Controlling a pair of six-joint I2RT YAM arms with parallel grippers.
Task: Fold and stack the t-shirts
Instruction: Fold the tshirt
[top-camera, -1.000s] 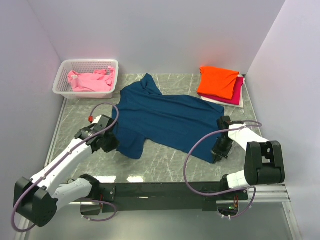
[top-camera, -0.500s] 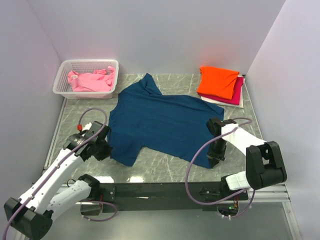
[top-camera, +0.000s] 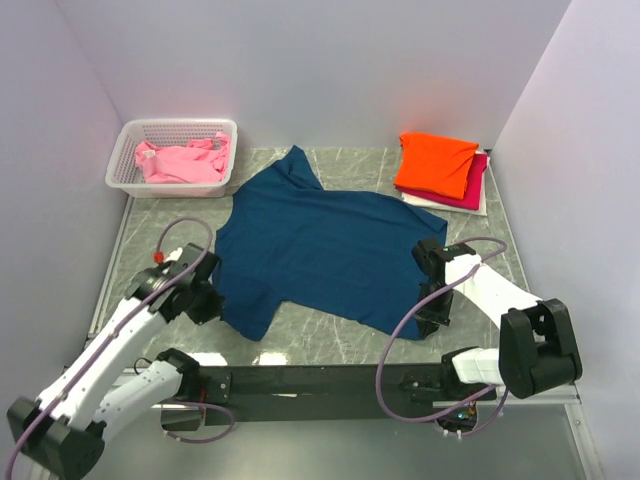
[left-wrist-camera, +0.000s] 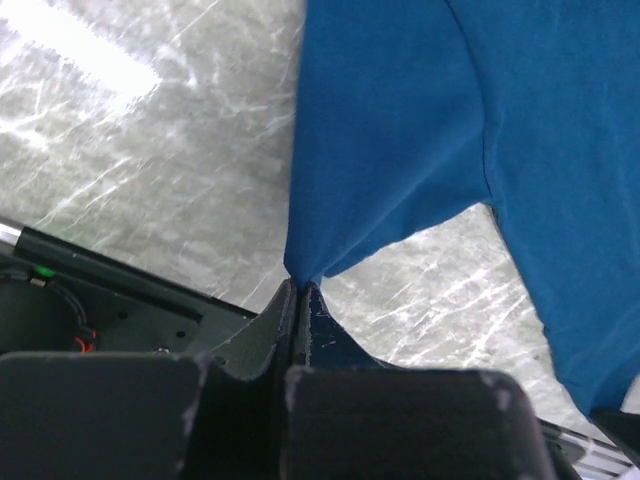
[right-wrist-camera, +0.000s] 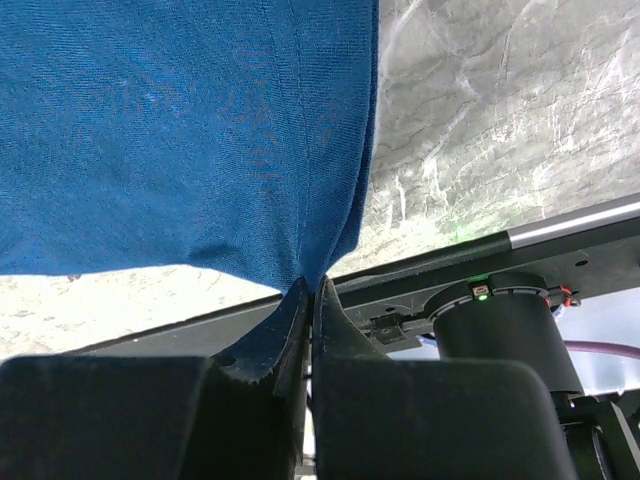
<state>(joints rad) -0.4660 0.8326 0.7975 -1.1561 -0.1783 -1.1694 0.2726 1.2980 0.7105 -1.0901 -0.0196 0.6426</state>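
From above, the navy t-shirt (top-camera: 320, 250) is lying spread mid-table (an orange t-shirt (top-camera: 435, 162) is sitting folded at 1 o'clock). Left wrist: the left gripper (left-wrist-camera: 298, 292) is pinching the shirt's 8 o'clock corner, jaws clamped on cloth. Right wrist: the right gripper (right-wrist-camera: 310, 288) is clamping the 4 o'clock corner likewise.

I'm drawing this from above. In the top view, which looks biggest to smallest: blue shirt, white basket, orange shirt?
1. blue shirt, spread out, clearly largest
2. white basket
3. orange shirt, folded, a bit smaller than the basket
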